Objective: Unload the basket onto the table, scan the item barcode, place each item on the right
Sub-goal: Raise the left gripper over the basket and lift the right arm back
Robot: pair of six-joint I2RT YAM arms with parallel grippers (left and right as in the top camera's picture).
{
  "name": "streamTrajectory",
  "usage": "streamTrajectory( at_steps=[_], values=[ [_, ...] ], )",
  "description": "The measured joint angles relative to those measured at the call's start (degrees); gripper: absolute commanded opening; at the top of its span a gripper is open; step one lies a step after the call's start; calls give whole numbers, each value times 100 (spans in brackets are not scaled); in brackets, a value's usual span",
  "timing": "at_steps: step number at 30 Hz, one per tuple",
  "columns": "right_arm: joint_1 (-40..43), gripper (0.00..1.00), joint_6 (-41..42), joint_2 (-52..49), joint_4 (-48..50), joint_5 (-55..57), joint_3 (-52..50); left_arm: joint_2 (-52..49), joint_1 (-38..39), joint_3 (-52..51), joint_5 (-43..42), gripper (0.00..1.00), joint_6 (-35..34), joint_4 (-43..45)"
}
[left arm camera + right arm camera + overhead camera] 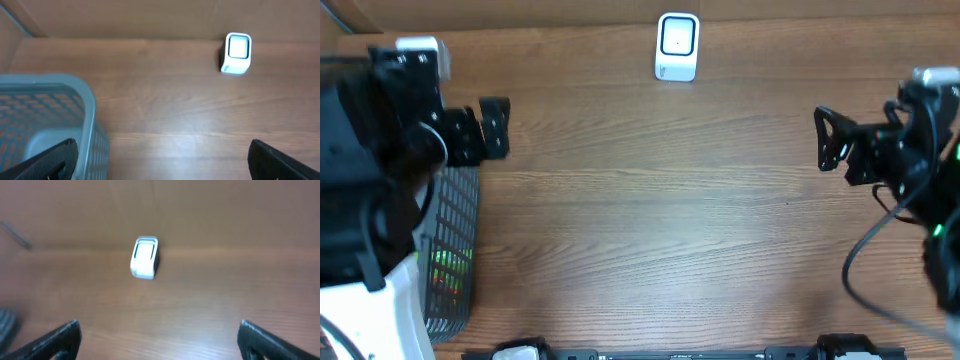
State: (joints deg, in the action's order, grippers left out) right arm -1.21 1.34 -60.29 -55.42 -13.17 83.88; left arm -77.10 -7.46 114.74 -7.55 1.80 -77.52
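A small white scanner (pixel 677 45) with a glass window stands at the table's far edge; it also shows as the scanner (pixel 236 52) and the scanner (pixel 144 257) in the wrist views. Something green and orange (pixel 446 270), perhaps the item, shows through the mesh of a grey basket (pixel 455 230); no barcode is visible. My left gripper (pixel 496 128) hangs open at the basket's far end, with nothing between its fingers (pixel 162 147). At the right side my right gripper (pixel 825 140) is open and empty too (pixel 160 326), pointing toward the scanner.
The grey basket (pixel 75 95) stands at the table's left edge, partly under my left arm. A wooden wall runs behind the scanner. Cables trail from the right arm (pixel 865 260). Dark fixtures line the front edge (pixel 670 353).
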Motion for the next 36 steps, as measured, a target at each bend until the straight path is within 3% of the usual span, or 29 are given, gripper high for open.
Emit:
streamTrajectory(
  at_steps=[5,11,15,23,31,33,36],
  values=[
    [0,100,-92,-1193,-1008,-225,1305,-544,0,496,4,100,0,-511],
    [0,100,-114,-1694,-1165,-389,1388,-833,0,501,-131,99,-2,-852],
    [0,100,-116,-1744,-1165,-505,1390,-885,-2,507,-219,93,-52,-883],
    [0,100,-120,-1742,-1209,-592,1390,-881,-492,944,885,88,-1419,-1849],
    [0,100,-133,-1742,-1327,-592,1390,-557,-1360,1032,1467,88,-2365,-1917],
    [0,100,-136,-1742,-1349,-597,1390,-494,-1537,1032,1528,100,-2444,-1919],
    [0,100,-133,-1742,-1364,-595,1390,-466,-1849,986,1593,100,-2568,-1915]
  ],
)
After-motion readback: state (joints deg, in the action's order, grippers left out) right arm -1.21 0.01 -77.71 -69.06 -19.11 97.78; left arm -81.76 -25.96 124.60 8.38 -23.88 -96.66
